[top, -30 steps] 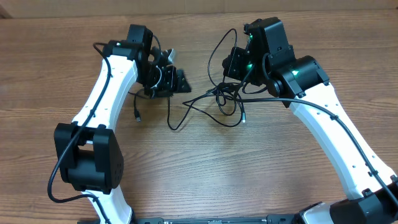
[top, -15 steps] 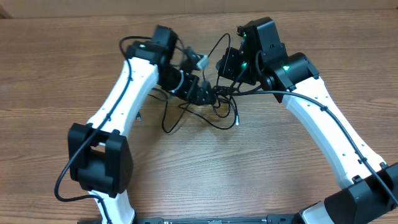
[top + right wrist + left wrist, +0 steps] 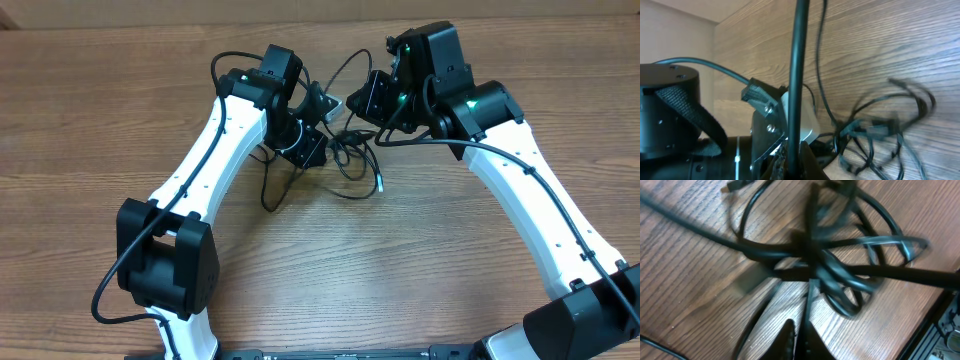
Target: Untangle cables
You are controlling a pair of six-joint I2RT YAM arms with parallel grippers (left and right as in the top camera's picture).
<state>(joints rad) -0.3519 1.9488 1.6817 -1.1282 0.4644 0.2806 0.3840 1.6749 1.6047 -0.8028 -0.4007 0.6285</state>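
Note:
The cables (image 3: 352,158) hang as a black tangle above the wooden table between both arms, a silvery plug tip (image 3: 381,186) trailing at the front. In the left wrist view the knot (image 3: 822,262) sits just ahead of my left gripper (image 3: 800,330), which is shut with a thin strand (image 3: 809,297) running down between its fingertips. Overhead, the left gripper (image 3: 325,140) sits at the tangle's left edge. My right gripper (image 3: 355,104) is behind the tangle, shut on one black cable (image 3: 799,60) that rises straight from its fingers (image 3: 807,160); the blurred tangle (image 3: 875,132) lies to the right.
One cable loop (image 3: 270,190) trails to the front left under the left arm. A strand (image 3: 345,68) arcs up behind the right gripper. The left wrist's housing (image 3: 765,107) is close beside the right gripper. Bare wooden table (image 3: 400,270) stretches in front.
The left arm moved a little right at the tangle's left edge and its jaws went from open to shut. The tangle shifted slightly left. The right gripper barely moved.

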